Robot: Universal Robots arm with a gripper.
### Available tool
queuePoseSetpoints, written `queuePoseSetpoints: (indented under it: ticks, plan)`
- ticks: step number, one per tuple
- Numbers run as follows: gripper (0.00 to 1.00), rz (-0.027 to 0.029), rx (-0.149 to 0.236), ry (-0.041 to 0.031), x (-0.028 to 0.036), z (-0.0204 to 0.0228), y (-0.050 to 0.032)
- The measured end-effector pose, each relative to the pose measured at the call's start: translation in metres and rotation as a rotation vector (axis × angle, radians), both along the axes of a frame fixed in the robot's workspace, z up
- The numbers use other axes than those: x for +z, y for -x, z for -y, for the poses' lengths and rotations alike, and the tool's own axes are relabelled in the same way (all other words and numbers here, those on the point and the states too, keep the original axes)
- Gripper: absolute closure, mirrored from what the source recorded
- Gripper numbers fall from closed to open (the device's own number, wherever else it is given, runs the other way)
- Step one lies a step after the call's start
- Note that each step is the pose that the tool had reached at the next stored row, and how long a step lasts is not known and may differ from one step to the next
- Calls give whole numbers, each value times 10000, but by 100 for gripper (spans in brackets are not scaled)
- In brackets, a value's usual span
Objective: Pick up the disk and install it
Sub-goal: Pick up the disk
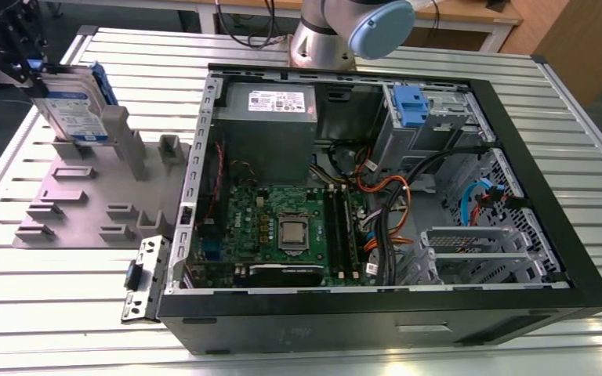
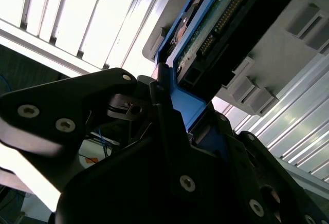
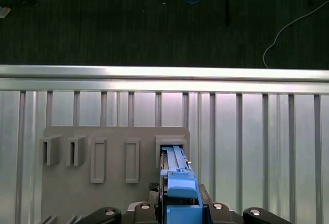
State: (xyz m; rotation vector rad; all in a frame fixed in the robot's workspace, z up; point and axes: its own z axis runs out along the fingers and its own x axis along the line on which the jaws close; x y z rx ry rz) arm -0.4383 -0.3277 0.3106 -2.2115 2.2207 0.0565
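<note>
One hand (image 1: 38, 70) gripping upright disk (image 1: 79, 117), white-and-blue label (image 1: 66, 102), grey holder (image 1: 92, 205) below

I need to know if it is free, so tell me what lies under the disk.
Under the disk stands the grey slotted holder, on the slatted table. The disk's lower edge covers the slot beneath it, so whether it is seated cannot be seen.

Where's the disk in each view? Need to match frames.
Exterior view: silver-grey rectangular hard drive in blue plastic bracket, upright at the exterior view's upper left.
Second wrist view: circuit-board side, close up.
First wrist view: edge-on, blue bracket edge facing camera.
Shared landmark: grey slotted plastic fixture plate.
</note>
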Motion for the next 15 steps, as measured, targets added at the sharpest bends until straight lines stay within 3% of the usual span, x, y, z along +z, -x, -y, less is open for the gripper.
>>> queuePoseSetpoints:
  ticks: [15]
  plan:
    - [64,1,1,-1,94,0,0]
